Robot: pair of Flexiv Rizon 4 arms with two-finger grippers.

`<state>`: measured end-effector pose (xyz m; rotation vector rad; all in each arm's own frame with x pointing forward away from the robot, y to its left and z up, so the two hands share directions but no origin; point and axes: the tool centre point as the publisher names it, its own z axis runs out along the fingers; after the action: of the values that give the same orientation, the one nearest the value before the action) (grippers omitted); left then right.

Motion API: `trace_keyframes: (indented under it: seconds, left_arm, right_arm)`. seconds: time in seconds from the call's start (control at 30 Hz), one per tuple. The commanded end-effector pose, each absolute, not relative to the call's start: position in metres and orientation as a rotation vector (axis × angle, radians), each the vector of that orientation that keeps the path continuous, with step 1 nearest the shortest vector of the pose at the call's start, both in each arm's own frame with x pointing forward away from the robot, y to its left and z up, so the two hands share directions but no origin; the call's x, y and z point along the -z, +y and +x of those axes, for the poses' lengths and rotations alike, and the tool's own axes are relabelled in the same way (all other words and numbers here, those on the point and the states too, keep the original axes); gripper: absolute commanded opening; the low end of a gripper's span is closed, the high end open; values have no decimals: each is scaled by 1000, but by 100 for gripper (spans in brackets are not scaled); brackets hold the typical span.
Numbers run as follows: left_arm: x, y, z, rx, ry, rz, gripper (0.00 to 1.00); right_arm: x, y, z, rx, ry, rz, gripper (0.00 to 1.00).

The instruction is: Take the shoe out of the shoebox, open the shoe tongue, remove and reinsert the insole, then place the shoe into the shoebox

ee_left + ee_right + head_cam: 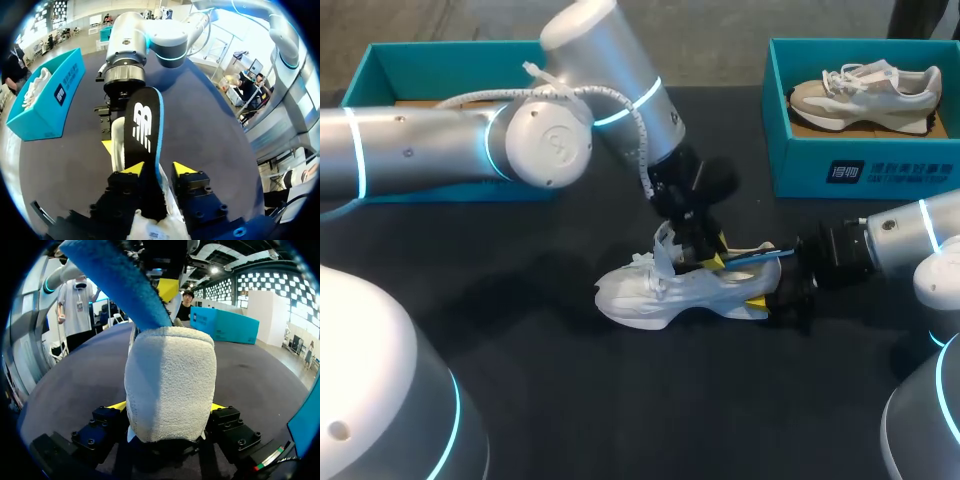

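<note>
Resting on the counter (570, 400), shoe (670, 295) with heel clamped by right fingers (116, 405); left fingers (185, 169) close in on its insole (144, 125)

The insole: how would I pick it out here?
Find the white shoe lying in the middle of the dark table. Sticking out of it, between the left arm's jaws, is the insole: a flat strip, black on top, blue underneath, against the all-white shoe.
</note>
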<state>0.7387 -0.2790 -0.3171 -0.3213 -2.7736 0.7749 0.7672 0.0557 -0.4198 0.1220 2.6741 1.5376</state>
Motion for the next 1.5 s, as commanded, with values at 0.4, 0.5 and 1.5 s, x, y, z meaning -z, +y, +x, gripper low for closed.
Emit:
trace_keyframes:
  seconds: [0.4,0.5,1.5]
  left_arm:
    - [315,-279,734,-796,-2733,-346,0]
    - [309,-276,729,-808,-2731,-354,0]
    - [248,-243,704,-754,-2817,-443,35]
  right_arm:
    - [421,57,768,-1529,2679,125,0]
    - [421,57,768,-1529,2679,125,0]
    - [421,57,768,-1529,2679,125,0]
